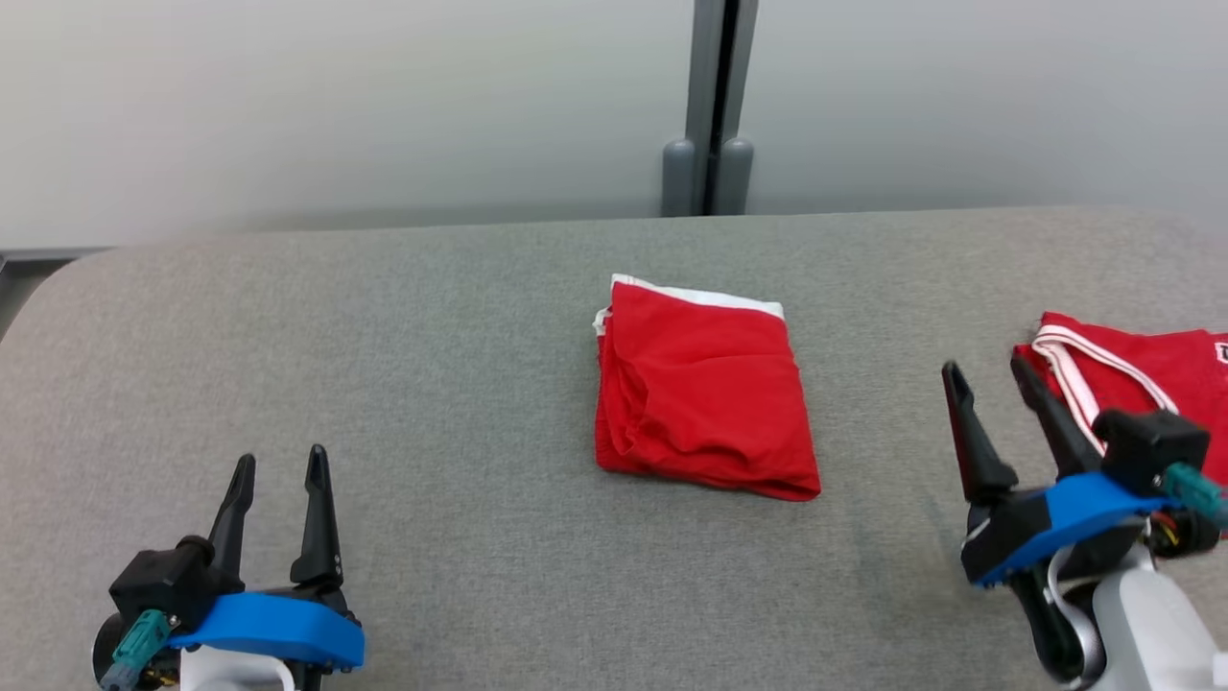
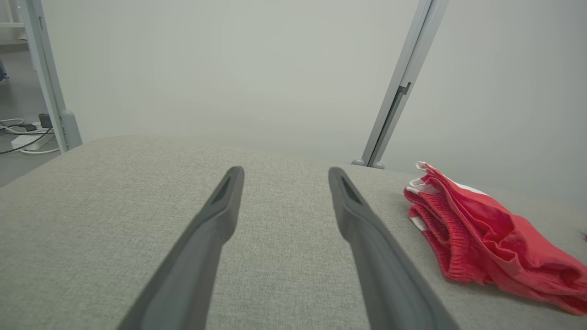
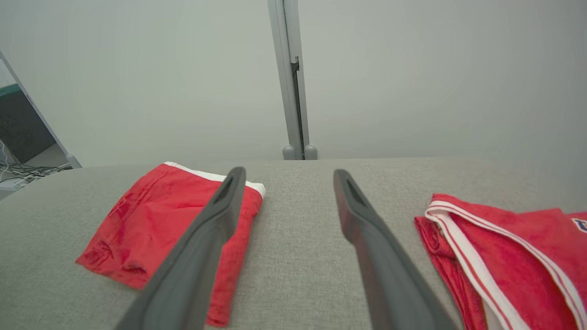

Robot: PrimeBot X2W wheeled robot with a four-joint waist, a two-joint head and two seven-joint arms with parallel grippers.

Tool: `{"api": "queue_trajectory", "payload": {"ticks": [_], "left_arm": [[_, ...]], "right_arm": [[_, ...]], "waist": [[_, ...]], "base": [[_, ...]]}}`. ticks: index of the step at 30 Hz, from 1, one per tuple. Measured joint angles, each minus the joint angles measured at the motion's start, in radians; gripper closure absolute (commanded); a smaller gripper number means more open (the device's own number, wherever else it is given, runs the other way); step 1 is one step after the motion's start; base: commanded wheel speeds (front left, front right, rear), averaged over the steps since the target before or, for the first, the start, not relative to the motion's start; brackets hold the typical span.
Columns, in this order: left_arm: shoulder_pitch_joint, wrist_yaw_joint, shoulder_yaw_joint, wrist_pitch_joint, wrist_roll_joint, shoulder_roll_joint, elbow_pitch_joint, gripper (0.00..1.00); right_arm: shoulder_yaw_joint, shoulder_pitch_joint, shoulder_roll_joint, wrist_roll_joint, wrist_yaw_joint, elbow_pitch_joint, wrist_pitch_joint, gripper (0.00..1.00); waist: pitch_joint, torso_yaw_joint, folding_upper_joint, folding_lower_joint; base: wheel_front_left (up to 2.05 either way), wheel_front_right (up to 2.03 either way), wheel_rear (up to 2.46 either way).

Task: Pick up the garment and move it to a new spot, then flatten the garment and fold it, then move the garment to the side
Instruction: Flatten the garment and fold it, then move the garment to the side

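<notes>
A red garment (image 1: 705, 393) with a white band at its far edge lies folded into a rough rectangle at the middle of the grey table (image 1: 384, 365). In the left wrist view this folded garment (image 2: 481, 233) sits to the right of my fingers. In the right wrist view it (image 3: 156, 220) lies at the left, partly behind one finger. My left gripper (image 1: 281, 457) (image 2: 285, 172) stands open near the front left, holding nothing. My right gripper (image 1: 984, 363) (image 3: 289, 172) is open over bare table between the two red pieces, also holding nothing.
A second red garment (image 1: 1142, 369) (image 3: 513, 247) with white stripes lies at the table's right edge, just right of my right gripper. A grey post (image 1: 710, 106) rises behind the table against a pale wall. Cables lie on the floor (image 2: 23, 137) at the far left.
</notes>
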Motion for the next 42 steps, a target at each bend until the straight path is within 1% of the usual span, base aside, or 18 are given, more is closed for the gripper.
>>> {"api": "queue_trajectory", "payload": {"ticks": [5, 11, 21, 34, 37, 41, 42], "left_arm": [[0.016, 0.002, 0.005, 0.000, 0.017, -0.001, 0.031, 0.00], [0.022, 0.002, 0.007, 0.000, 0.030, -0.001, 0.060, 0.00], [0.022, 0.001, 0.009, 0.000, 0.042, -0.005, 0.076, 0.00], [0.019, -0.003, 0.002, 0.000, 0.047, -0.005, 0.075, 0.00], [0.009, -0.003, 0.000, 0.000, 0.050, -0.005, 0.066, 0.00], [-0.024, -0.003, -0.015, 0.000, 0.055, -0.007, 0.043, 0.00], [-0.024, -0.003, -0.015, 0.000, 0.055, -0.007, 0.043, 0.00]], "right_arm": [[-0.024, 0.087, 0.036, -0.028, 0.000, -0.050, 0.030, 0.00], [-0.037, 0.136, 0.071, -0.044, 0.000, -0.091, 0.055, 0.00], [-0.047, 0.167, 0.092, -0.051, 0.000, -0.110, 0.071, 0.00], [-0.053, 0.170, 0.102, -0.050, 0.000, -0.118, 0.100, 0.00], [-0.043, 0.156, 0.102, -0.048, 0.000, -0.113, 0.141, 0.00], [-0.042, 0.053, 0.101, -0.030, 0.000, -0.078, 0.261, 0.00], [-0.042, 0.053, 0.101, -0.030, 0.000, -0.078, 0.261, 0.00]], "waist": [[-0.033, -0.027, 0.0000, 0.0000], [-0.056, -0.039, 0.0000, 0.0000], [-0.067, -0.036, 0.0000, 0.0000], [-0.056, -0.022, 0.0000, 0.0000], [-0.039, -0.017, 0.0000, 0.0001], [0.000, -0.008, 0.0000, 0.0001], [0.000, -0.008, 0.0000, 0.0001]], "base": [[0.00, 0.00, 0.00], [0.00, 0.00, 0.00], [0.00, 0.00, 0.00], [0.00, 0.00, 0.00], [0.00, 0.00, 0.00], [0.00, 0.00, 0.00], [0.00, 0.00, 0.00]]}}
